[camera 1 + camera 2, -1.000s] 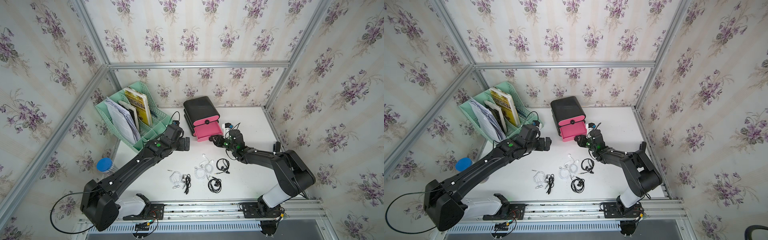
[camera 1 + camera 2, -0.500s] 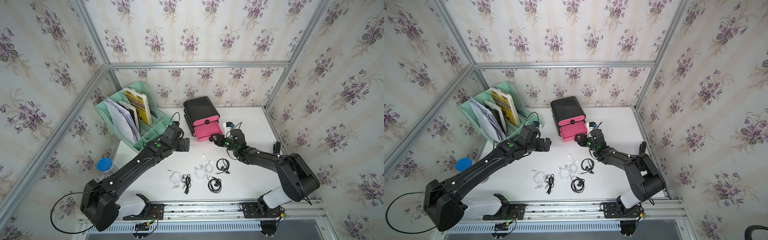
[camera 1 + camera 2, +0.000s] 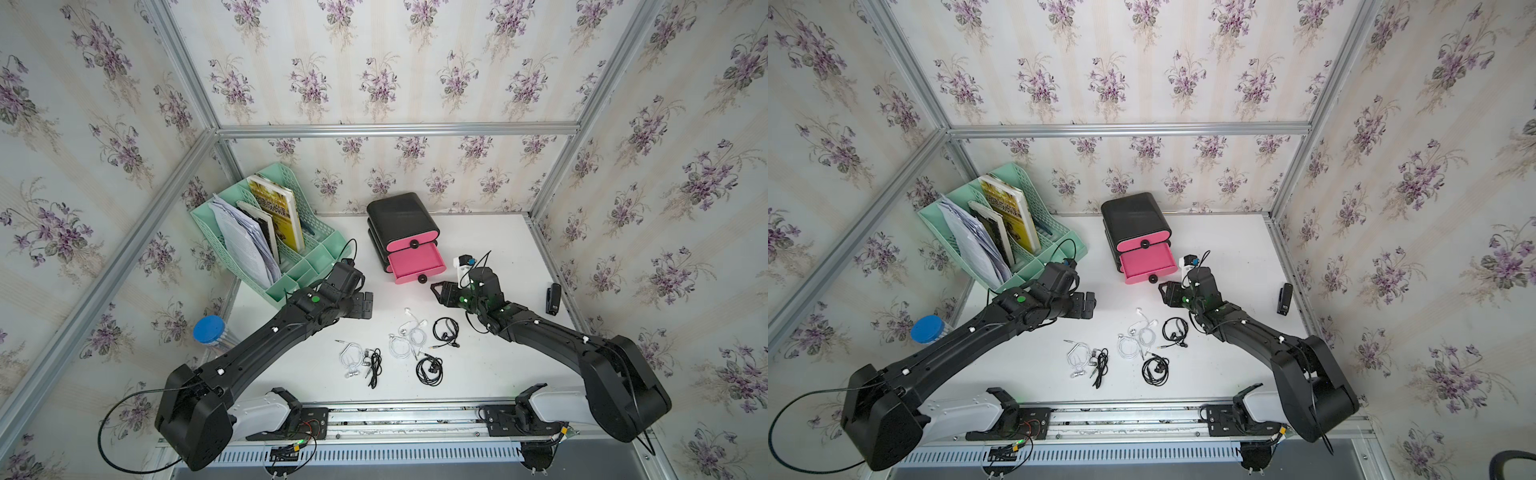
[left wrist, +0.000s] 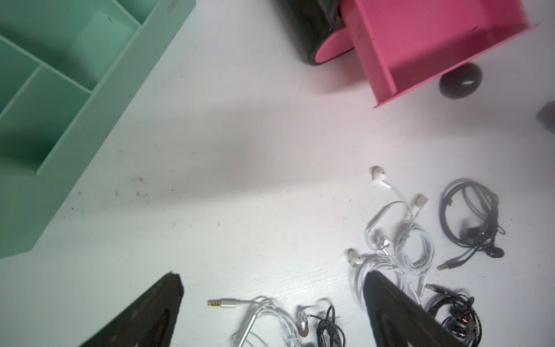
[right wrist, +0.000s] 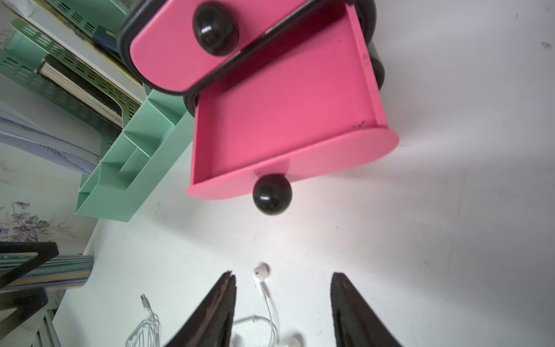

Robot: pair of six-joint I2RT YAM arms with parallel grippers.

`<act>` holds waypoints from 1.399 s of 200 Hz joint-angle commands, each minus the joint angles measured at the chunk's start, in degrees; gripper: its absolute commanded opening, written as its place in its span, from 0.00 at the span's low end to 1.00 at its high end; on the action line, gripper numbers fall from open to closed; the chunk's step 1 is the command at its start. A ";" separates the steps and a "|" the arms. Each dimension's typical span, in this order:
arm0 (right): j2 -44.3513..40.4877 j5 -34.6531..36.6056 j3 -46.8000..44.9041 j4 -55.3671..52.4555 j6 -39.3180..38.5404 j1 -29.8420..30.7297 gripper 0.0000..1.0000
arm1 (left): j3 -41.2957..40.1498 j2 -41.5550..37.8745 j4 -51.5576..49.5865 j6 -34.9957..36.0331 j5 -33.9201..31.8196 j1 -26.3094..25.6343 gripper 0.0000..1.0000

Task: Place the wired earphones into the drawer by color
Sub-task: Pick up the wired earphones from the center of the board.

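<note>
Right gripper (image 3: 436, 289), jaws apart and empty, hangs by the open drawer's (image 3: 415, 270) near edge; white earphones (image 3: 409, 338) lie near-left of it (left gripper (image 3: 366, 306), wide open, is close too).

Both top views look steeply down from high over the front rail (image 3: 395, 411), taking in the whole worktop (image 3: 507, 237) (nearly identical framing). Each wrist view sits low and close, looking out between its jaws; both share the open pink drawer (image 5: 285, 99) and the white earphones (image 4: 396, 240).
</note>
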 commanded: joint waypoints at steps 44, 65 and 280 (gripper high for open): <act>-4.05 2.62 -2.49 -2.84 -1.68 0.07 0.56 | -7.29 -0.84 -10.03 -5.78 0.12 -1.26 0.99; -3.11 2.67 -2.32 -2.24 -1.74 0.07 0.56 | -9.46 -0.35 -9.53 -6.32 0.94 -1.82 0.96; -4.27 3.82 -1.90 -4.20 -1.94 0.06 0.55 | -13.04 12.93 -2.97 -2.80 4.65 -4.14 0.42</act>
